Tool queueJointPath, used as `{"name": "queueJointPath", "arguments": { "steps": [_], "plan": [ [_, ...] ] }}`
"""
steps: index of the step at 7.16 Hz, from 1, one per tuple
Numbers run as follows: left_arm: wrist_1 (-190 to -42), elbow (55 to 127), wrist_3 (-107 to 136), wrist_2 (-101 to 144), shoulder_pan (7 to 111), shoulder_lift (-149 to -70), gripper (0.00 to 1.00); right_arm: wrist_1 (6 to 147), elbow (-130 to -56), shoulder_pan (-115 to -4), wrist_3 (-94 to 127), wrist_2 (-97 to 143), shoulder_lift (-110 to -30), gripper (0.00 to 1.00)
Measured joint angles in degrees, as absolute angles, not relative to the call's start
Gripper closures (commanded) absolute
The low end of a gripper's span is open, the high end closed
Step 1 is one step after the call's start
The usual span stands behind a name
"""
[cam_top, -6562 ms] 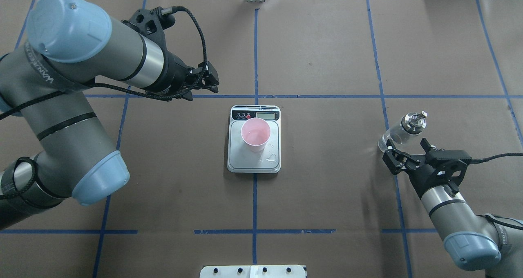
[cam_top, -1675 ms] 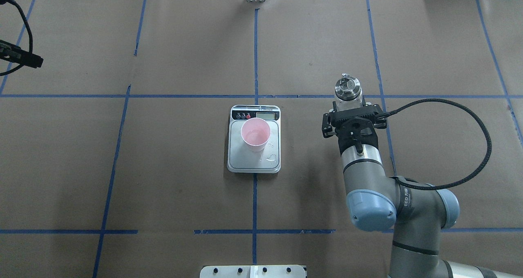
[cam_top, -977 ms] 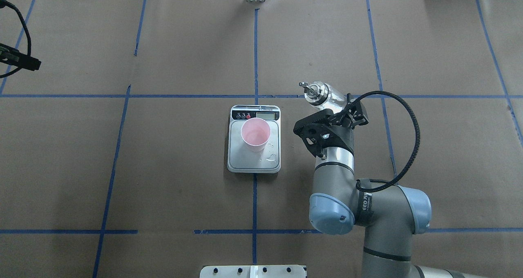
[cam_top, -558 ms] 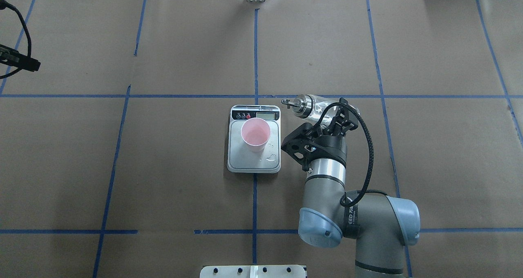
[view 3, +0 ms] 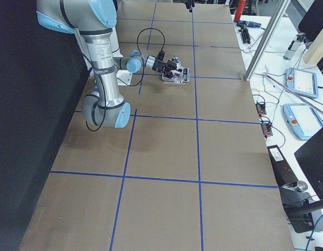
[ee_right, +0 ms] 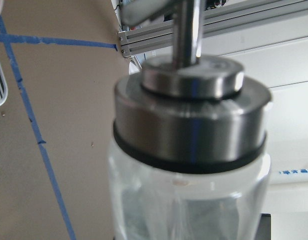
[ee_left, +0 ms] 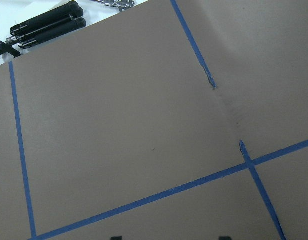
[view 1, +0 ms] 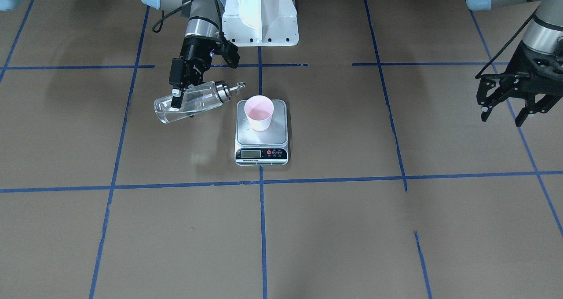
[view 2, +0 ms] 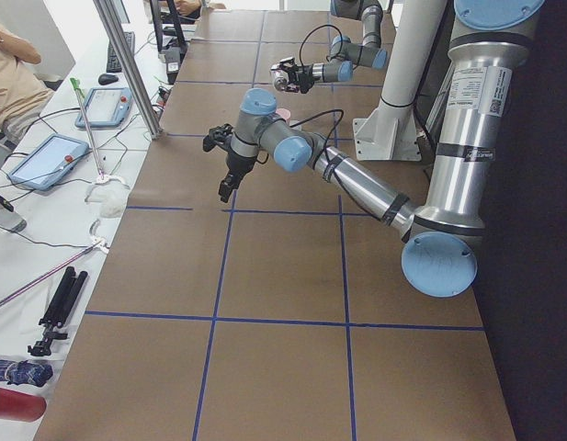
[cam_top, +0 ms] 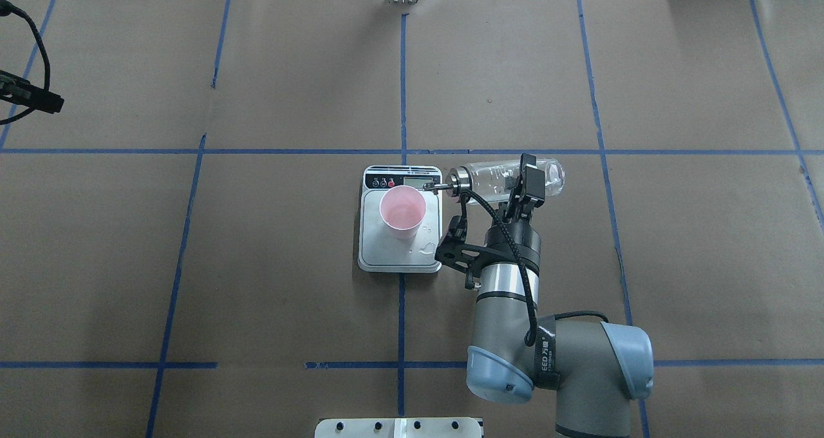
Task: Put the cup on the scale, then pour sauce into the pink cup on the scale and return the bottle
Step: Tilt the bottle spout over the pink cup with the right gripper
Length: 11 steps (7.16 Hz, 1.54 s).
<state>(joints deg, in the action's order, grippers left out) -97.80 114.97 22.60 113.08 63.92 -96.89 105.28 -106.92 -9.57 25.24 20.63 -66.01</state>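
The pink cup [cam_top: 402, 212] stands on the scale's [cam_top: 399, 256] steel platform and also shows in the front view [view 1: 259, 112]. My right gripper [cam_top: 523, 185] is shut on the clear glass bottle [cam_top: 499, 175], held almost level just right of the scale. Its silver spout [cam_top: 430, 187] points at the cup and ends near the rim; no stream shows. Clear liquid sits in the bottle [view 1: 189, 102]. The cap fills the right wrist view [ee_right: 191, 125]. My left gripper [view 1: 502, 114] is open and empty, far off to the left side.
A few droplets lie on the scale platform [cam_top: 425, 249]. The white robot base [view 1: 259, 13] stands on the near side of the scale. A white plate [cam_top: 399, 427] sits at the near table edge. Black tools [ee_left: 44, 25] lie beyond the table's far edge.
My right gripper took the bottle from the table's right side, carried it to the scale and tipped it from upright to nearly level, spout toward the cup. My left arm drew back to the far left.
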Motion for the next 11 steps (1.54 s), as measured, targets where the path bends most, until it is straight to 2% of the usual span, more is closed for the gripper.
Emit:
{"name": "queueJointPath", "arguments": {
  "steps": [11],
  "plan": [
    [-97.65, 115.36, 21.26, 113.11, 63.98, -96.41, 0.27, 105.29, -106.19, -10.1, 0.74, 16.99, -65.62, 1.0]
  ]
}}
